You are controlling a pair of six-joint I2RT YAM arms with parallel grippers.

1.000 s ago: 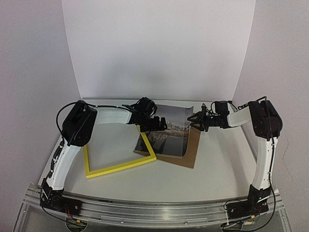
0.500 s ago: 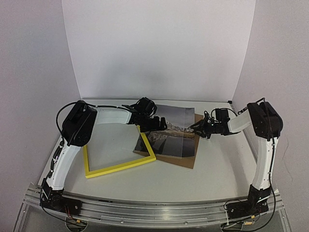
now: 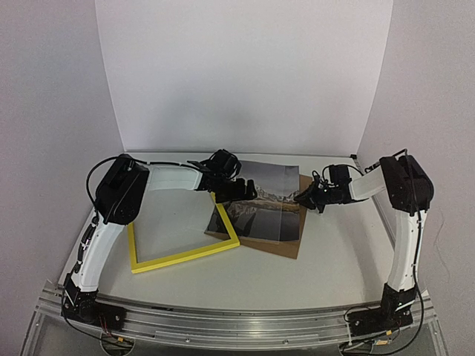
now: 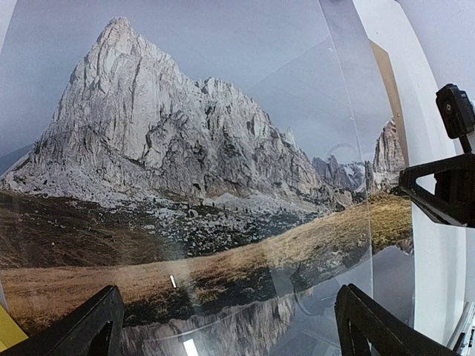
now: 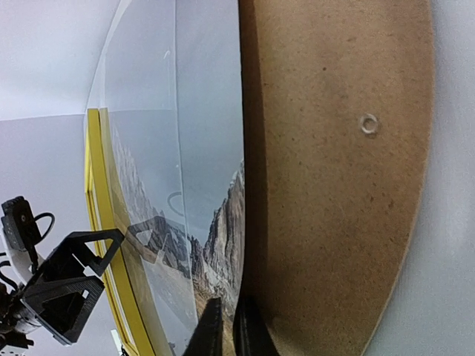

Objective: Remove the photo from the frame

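The photo [image 3: 261, 202], a mountain above a dark lake, lies tilted on the brown backing board [image 3: 291, 239], its left part under the yellow frame's [image 3: 185, 252] right corner. In the left wrist view the photo [image 4: 185, 148] fills the picture with a clear pane's edge across it. My left gripper [image 4: 228, 293] is open, fingers wide apart just above the print. It is at the photo's left side in the top view [image 3: 241, 191]. My right gripper [image 5: 228, 315] is shut on the photo's right edge [image 5: 223, 222], beside the board [image 5: 334, 185]. It also shows in the top view [image 3: 306, 199].
The yellow frame rail [image 5: 100, 200] runs along the photo's far side in the right wrist view. White walls stand behind and at both sides of the table [image 3: 326, 274]. The board has a small ring mark [image 5: 367, 124].
My right gripper has moved slightly nearer and closed its open fingers on the photo's right edge. The photo's curled far right corner now lies flatter. The left arm has not moved.
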